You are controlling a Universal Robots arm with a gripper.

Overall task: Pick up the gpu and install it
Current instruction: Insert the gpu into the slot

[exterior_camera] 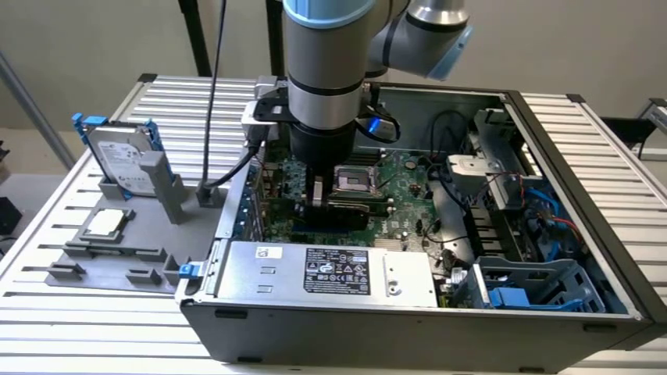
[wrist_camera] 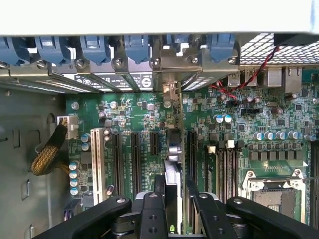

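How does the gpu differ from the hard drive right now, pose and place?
The gpu sits inside the computer case, edge-on over the motherboard slots, clamped in the gripper; the hard drive stands outside, leaning in the grey holder, untouched. The gpu is a thin card with a silver end bracket; the hard drive is a thicker silver block with blue rails. Both stand on edge.

I count one open computer case [exterior_camera: 583, 203], one motherboard [wrist_camera: 144, 117] and one power supply [exterior_camera: 333, 273]. One card [wrist_camera: 173, 164] stands edge-on between my two fingers [wrist_camera: 152, 214]. Outside on the grey holder [exterior_camera: 115, 258] sit one hard drive [exterior_camera: 117, 160] (blue rails) and one CPU chip [exterior_camera: 108, 223].
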